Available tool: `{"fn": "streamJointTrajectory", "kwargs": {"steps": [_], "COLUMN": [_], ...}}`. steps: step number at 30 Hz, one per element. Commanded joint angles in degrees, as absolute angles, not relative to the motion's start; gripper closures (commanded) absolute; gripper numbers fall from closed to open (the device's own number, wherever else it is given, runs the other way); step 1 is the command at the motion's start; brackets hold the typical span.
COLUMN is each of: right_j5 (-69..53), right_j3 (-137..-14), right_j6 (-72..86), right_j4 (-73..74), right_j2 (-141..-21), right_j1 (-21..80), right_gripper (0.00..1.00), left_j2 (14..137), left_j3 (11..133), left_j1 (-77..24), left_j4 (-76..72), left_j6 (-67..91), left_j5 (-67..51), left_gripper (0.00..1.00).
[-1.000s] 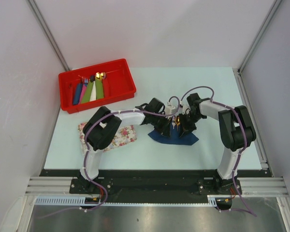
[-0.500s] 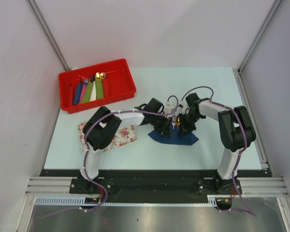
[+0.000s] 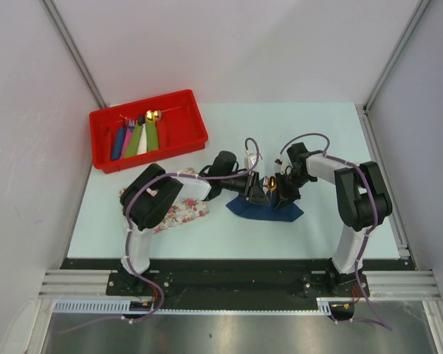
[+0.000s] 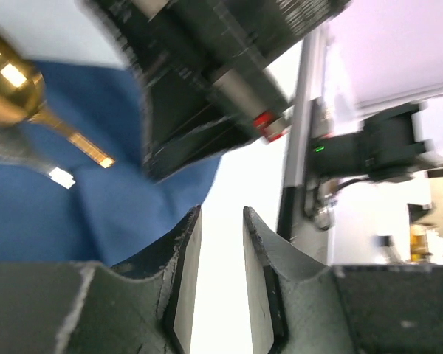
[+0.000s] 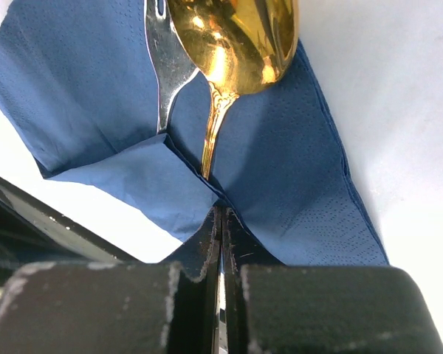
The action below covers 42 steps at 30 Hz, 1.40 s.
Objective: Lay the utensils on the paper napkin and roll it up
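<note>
The navy paper napkin (image 3: 269, 209) lies mid-table, one flap folded over the utensil handles. The gold spoon (image 5: 232, 33) and the silvery fork (image 5: 161, 70) lie side by side on it, bowl and tines sticking out; the spoon also shows in the top view (image 3: 270, 181). My right gripper (image 5: 220, 212) is shut, pinching a fold of the napkin (image 5: 295, 169) where the spoon handle disappears. My left gripper (image 4: 215, 215) is open and empty, over the napkin (image 4: 66, 214). In the top view both grippers, left (image 3: 256, 190) and right (image 3: 277, 193), hover over the napkin.
A red bin (image 3: 181, 140) at the back left holds several coloured rolls with gold tips. A pink-flowered cloth (image 3: 188, 210) lies left of the napkin, partly under my left arm. The right arm's black gripper shows at the top of the left wrist view.
My left arm has risen and turned its wrist, leaving the napkin. My right gripper stays where it was on the fold.
</note>
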<state>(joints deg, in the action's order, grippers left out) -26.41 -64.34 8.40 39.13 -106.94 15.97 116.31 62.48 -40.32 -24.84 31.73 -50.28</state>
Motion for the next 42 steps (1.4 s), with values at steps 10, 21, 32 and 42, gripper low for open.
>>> {"fn": "streamJointTrajectory", "kwargs": {"steps": [10, 21, 32, 42], "right_j5": [-25.84, -29.09, -36.21, -32.78], "right_j3": [-63.54, -64.95, -62.76, -60.82], "right_j6": [7.47, 7.12, 7.03, 5.71], "right_j4": [35.51, 38.23, 43.15, 42.02], "right_j2": [-107.93, -104.86, -101.25, -106.78], "right_j1": [14.77, 13.80, 13.71, 16.08], "right_gripper": [1.00, 0.91, 0.91, 0.92], "left_j2": [126.12, 128.50, 128.58, 127.97], "left_j3": [65.74, 67.50, 67.50, 67.15], "left_j1": [-40.08, -39.46, -39.02, -38.94], "left_j4": [-39.20, -30.06, -29.27, -29.09], "left_j6": [47.02, 43.51, 43.07, 42.71], "left_j5": [-52.74, -48.78, -48.87, -48.69], "left_gripper": [0.73, 0.81, 0.81, 0.81]}}
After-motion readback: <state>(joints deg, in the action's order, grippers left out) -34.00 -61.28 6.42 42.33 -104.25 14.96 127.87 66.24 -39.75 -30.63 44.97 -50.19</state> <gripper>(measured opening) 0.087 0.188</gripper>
